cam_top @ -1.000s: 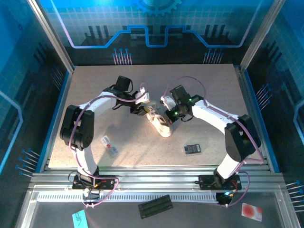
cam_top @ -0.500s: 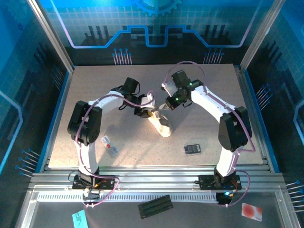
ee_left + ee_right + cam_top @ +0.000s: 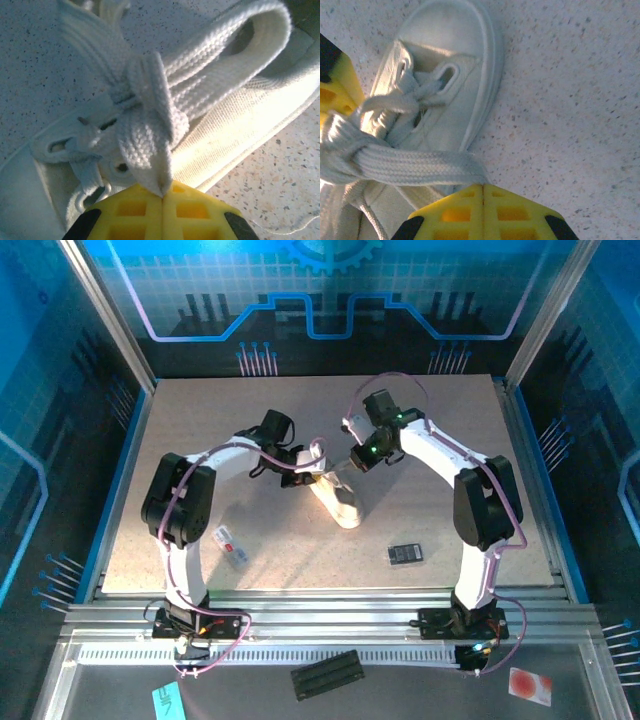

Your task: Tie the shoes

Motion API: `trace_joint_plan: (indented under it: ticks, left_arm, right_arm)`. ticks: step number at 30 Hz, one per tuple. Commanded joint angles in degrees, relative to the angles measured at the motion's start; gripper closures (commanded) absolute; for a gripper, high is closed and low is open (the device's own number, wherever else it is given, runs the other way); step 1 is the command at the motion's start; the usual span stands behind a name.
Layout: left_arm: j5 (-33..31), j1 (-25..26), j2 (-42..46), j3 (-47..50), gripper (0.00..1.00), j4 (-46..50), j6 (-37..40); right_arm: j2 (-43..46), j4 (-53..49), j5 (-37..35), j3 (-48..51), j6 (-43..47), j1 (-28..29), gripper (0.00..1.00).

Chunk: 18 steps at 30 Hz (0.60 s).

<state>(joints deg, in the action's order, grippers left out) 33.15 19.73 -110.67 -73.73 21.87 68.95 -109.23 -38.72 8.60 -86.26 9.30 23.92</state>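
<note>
The small cream sneaker point(image 3: 340, 502) lies mid-table, heel toward the near edge. My left gripper point(image 3: 305, 473) is at its laced end from the left, shut on a pale lace loop point(image 3: 150, 135) that rises from its yellow fingertips point(image 3: 145, 210). My right gripper point(image 3: 352, 462) is at the same end from the right, shut on another flat lace strand point(image 3: 420, 167) pulled taut across the shoe point(image 3: 447, 75). Between the two grippers the laces cross in a knot point(image 3: 127, 92) over the eyelets.
A small black rectangular device point(image 3: 405, 554) lies right of the shoe near the front. A flat white-and-red packet point(image 3: 231, 544) lies at the front left beside the left arm. The blue enclosure walls point(image 3: 540, 330) ring the table.
The left gripper lowered and the right drew back from over the shoe toward the far side, pulling the laces outward. The right arm's elbow swung in; the shoe stayed put.
</note>
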Motion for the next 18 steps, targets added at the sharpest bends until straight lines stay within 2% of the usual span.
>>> trace_joint_plan:
  ticks: [1, 8, 13, 18]
  left_arm:
    - [-0.09, 0.05, 3.78, 2.13, 1.00, -1.13, -1.02]
    - [-1.48, 0.05, 5.51, 4.47, 1.00, -2.69, -2.97]
    - [-2.73, 0.05, 5.89, 4.56, 1.00, -2.94, -3.97]
    - [-4.44, -0.04, 6.38, 5.07, 1.00, -3.08, -4.53]
  right_arm:
    - [2.81, 1.26, 1.95, 2.03, 0.11, -0.82, 0.97]
    - [4.00, 2.93, 3.61, 3.63, -0.42, -1.40, 0.96]
    - [4.58, 3.66, 4.14, 4.33, -0.99, -1.51, 0.92]
    - [5.10, 4.31, 4.54, 4.78, -1.39, -1.74, 0.95]
